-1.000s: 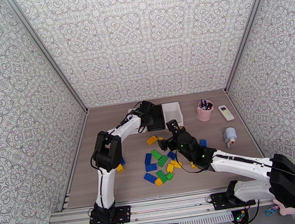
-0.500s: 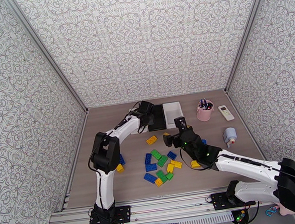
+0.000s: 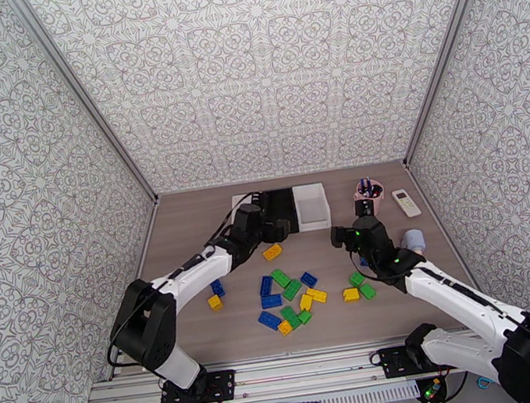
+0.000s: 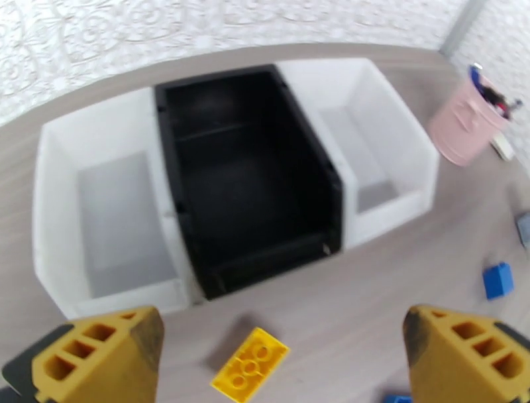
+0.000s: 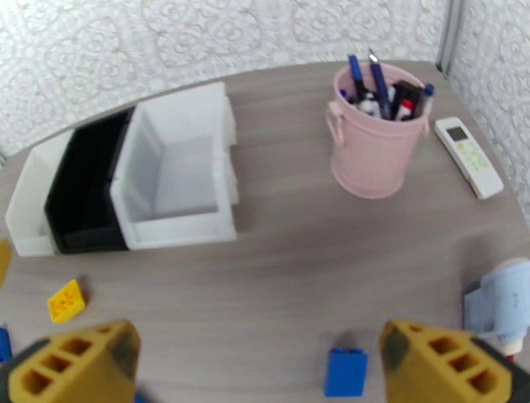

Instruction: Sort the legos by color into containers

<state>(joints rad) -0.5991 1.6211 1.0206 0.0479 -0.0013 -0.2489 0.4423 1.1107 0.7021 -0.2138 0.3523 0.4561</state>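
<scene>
The left arm point(image 3: 195, 267) and right arm point(image 3: 452, 300) are alike: white shells between black joints, thin black cables looped alongside, black base plates point(image 3: 198, 387) at the foot. A small green light point(image 3: 357, 226) glows on the right arm's black wrist. The left hand point(image 4: 278, 335) and right hand point(image 5: 258, 339) carry yellow plastic fingers point(image 4: 99, 361) with rows of rectangular hollows — inner edges scuffed dark.

Pink cup point(image 5: 374, 156) stands clear of the right white bin's point(image 5: 179, 233) side.

Legos point(image 3: 280, 277) before seemingly abutting containers point(image 3: 314, 224)
</scene>
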